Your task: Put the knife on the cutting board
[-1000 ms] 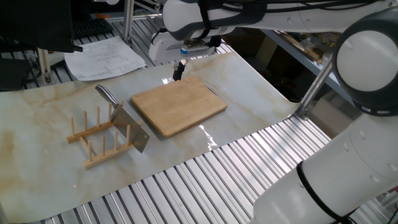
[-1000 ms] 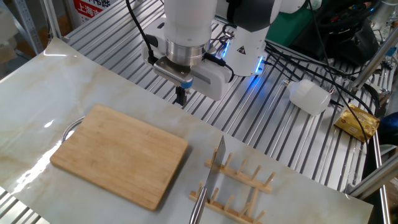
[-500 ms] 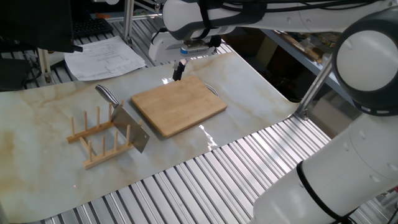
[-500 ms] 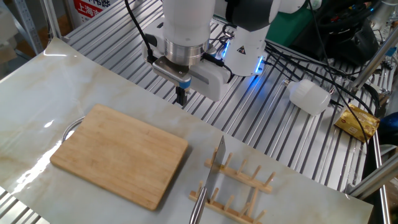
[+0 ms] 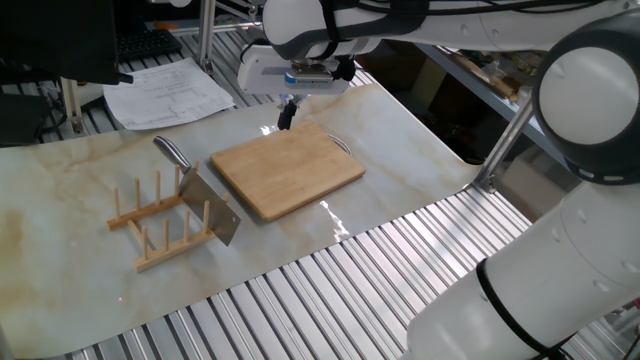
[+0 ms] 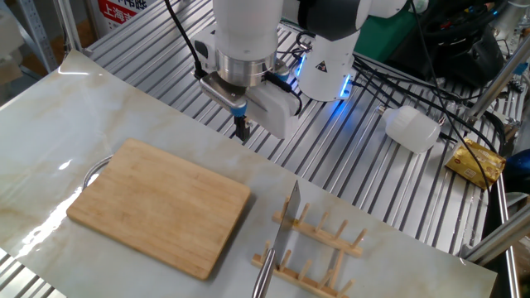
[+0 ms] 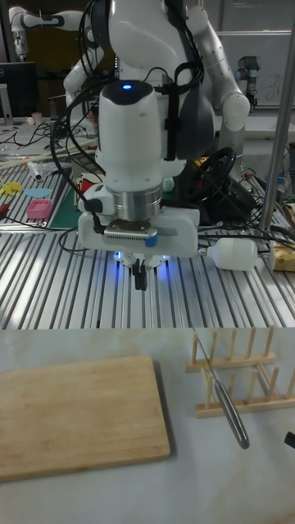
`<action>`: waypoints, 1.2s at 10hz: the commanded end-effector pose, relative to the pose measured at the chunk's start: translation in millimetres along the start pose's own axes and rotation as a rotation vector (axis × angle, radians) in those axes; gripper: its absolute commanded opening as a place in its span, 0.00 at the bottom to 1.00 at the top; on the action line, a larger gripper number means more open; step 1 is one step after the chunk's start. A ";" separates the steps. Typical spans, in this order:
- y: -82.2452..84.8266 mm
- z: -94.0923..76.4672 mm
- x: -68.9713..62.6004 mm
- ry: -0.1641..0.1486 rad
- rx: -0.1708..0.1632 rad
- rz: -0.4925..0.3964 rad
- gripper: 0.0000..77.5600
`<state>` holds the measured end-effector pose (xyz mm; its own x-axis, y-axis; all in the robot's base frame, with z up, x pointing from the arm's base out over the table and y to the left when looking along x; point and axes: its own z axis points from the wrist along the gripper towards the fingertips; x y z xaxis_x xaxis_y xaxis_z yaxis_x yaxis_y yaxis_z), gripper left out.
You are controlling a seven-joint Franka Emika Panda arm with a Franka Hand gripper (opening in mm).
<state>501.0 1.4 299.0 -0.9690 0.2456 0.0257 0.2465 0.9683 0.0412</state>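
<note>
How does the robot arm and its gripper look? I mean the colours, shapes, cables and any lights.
The arm is glossy white, built from rounded cylindrical segments with dark grey joints. A blue light glows on top of the wrist segment and under the hand. Black cables run along its upper links. The gripper has a wide white box-shaped body with a metal flange above it and two short black fingers.

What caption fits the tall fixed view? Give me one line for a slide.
Gripper hangs closed and empty behind the cutting board; knife stands in the wooden peg rack.
</note>
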 end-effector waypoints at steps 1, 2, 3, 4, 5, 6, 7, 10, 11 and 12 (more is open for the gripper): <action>11.9 -6.2 -7.0 0.004 -0.011 0.036 0.00; 15.4 -7.9 -10.1 0.005 -0.009 0.041 0.00; 17.2 -8.7 -13.0 0.005 -0.010 0.036 0.00; 19.2 -9.4 -16.4 0.005 -0.013 0.033 0.00; 21.8 -9.5 -20.8 0.006 -0.017 0.034 0.00; 24.1 -8.9 -25.4 0.007 -0.022 0.035 0.00; 25.0 -8.6 -27.4 0.008 -0.025 0.036 0.00; 25.8 -1.7 -31.4 0.003 -0.037 0.040 0.00; 25.9 -1.8 -31.4 -0.001 -0.033 0.041 0.00; 25.9 -1.8 -31.4 -0.010 -0.040 0.044 0.00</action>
<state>537.3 18.7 299.7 -0.9581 0.2851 0.0278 0.2864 0.9553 0.0732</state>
